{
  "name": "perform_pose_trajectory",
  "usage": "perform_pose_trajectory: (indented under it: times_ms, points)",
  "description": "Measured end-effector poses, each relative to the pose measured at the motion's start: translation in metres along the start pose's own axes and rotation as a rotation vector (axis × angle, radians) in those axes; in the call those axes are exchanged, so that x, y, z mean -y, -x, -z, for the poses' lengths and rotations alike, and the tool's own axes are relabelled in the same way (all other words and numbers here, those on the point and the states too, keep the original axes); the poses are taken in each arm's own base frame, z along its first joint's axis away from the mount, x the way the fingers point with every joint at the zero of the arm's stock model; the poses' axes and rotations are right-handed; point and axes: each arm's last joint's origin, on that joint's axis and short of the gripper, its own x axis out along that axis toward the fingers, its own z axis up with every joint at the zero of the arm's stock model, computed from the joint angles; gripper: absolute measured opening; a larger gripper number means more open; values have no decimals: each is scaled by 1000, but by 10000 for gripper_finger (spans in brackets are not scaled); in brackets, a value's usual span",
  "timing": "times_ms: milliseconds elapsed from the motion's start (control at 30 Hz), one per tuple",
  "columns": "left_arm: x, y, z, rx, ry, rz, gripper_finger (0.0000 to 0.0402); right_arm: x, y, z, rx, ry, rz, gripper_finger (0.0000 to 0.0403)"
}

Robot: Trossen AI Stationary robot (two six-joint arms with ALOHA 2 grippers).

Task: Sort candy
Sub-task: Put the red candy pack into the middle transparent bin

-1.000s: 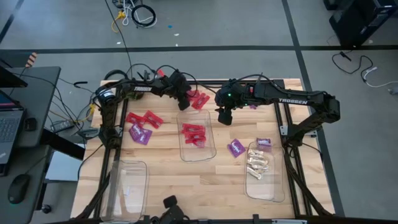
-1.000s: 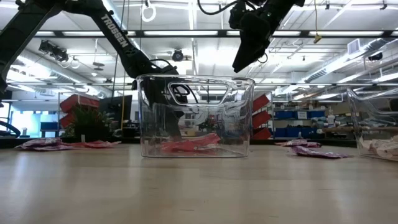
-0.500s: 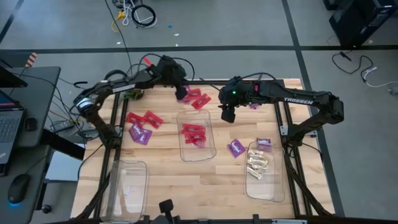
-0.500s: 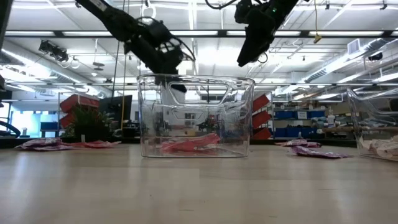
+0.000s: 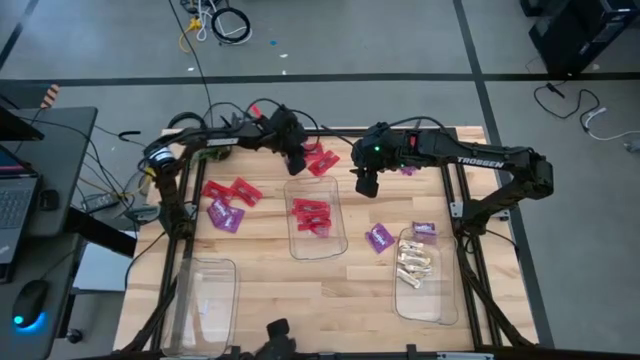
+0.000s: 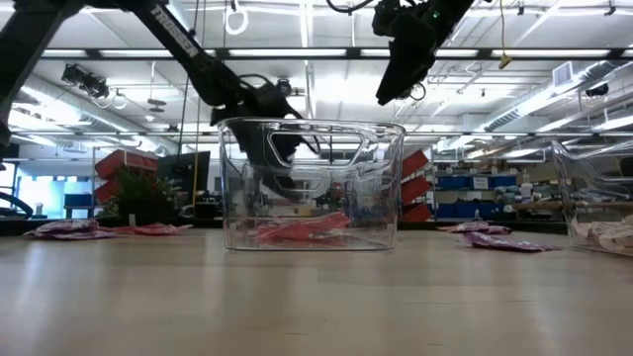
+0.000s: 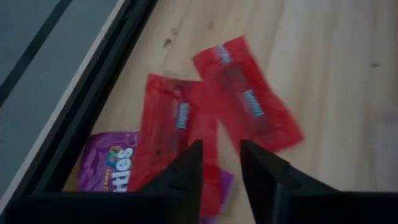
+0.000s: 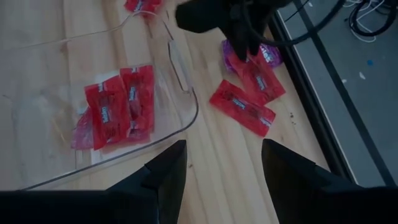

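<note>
the red packets (image 7: 205,118) under my left fingers (image 7: 221,168) look light, flat and crinkly, probably slippery, so i'd pinch one across its short width near the middle. there are two, lying flat at the far edge of the surface (image 5: 270,290), overlapping a purple packet (image 7: 109,160); their long axes run slantwise to that edge, each at its own angle. left fingers hover just above with a narrow gap, holding nothing. right fingers (image 8: 217,174) stand wide apart and empty, to the right of the middle bin (image 5: 317,245), which has red packets inside.
</note>
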Motion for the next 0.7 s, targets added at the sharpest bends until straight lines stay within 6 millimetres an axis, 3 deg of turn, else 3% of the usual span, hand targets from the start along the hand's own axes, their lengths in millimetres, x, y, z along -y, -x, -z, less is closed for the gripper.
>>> perform_pose_trajectory:
  times_ms: [267,567,700]
  points:
    - [-14,-23,15,-47,27,-51,156,0,0,0,1,6,0,194]
    - [-21,-43,27,-92,41,-112,156,0,0,-1,15,9,1,192]
    - [-22,-43,28,-97,43,-120,122,0,0,-2,16,9,1,192]
